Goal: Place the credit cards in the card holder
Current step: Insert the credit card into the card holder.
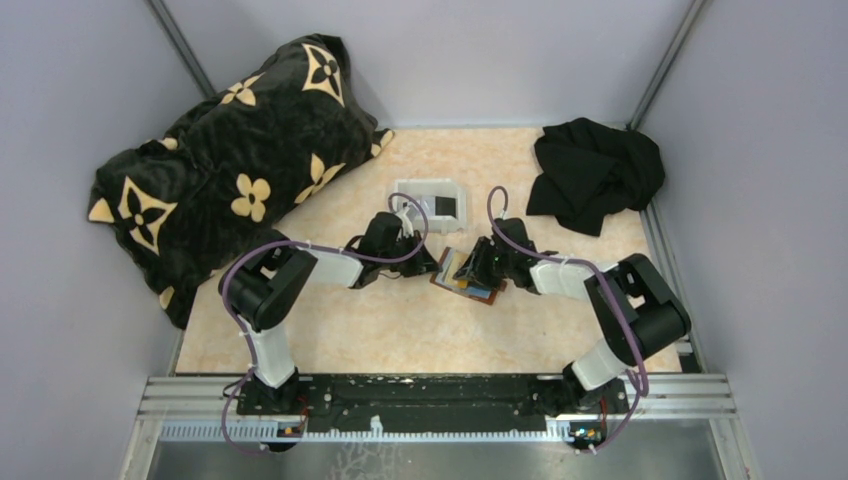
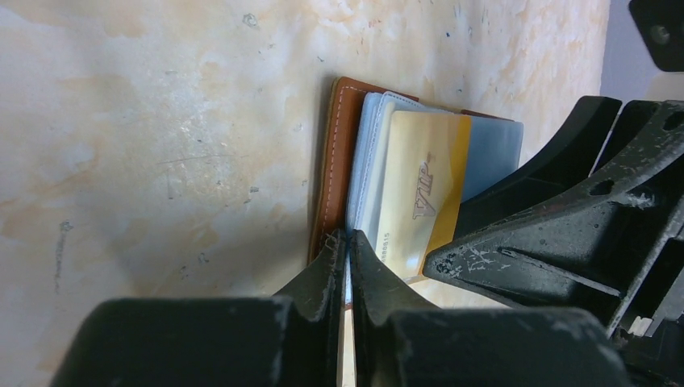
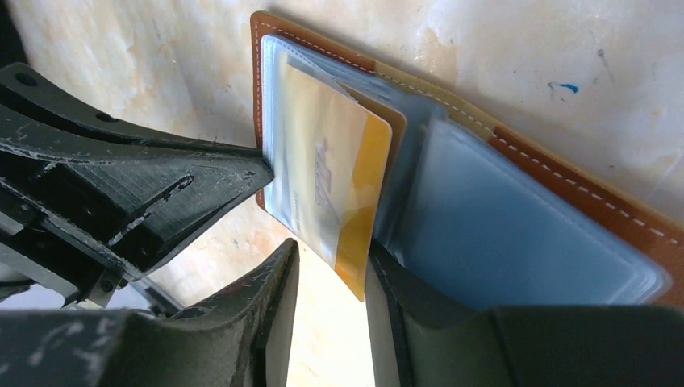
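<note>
The reddish-brown card holder (image 1: 487, 293) lies open mid-table, with clear sleeves on its inner face (image 3: 565, 181). A gold-tan credit card (image 3: 323, 177) sits partly inside a sleeve, one corner sticking out. My left gripper (image 2: 348, 240) is shut on the edge of the card holder (image 2: 335, 153), beside the gold card (image 2: 415, 193). My right gripper (image 3: 332, 258) is open, and the card's free corner hangs between its fingers, close to the right finger. In the top view both grippers, left (image 1: 432, 268) and right (image 1: 470, 272), meet over the card holder. A black card (image 1: 441, 207) lies in the white tray.
The white tray (image 1: 405, 190) stands just behind the card holder. A black pillow with tan flowers (image 1: 230, 160) fills the back left. A black cloth (image 1: 595, 170) lies at the back right. Grey walls close in the sides.
</note>
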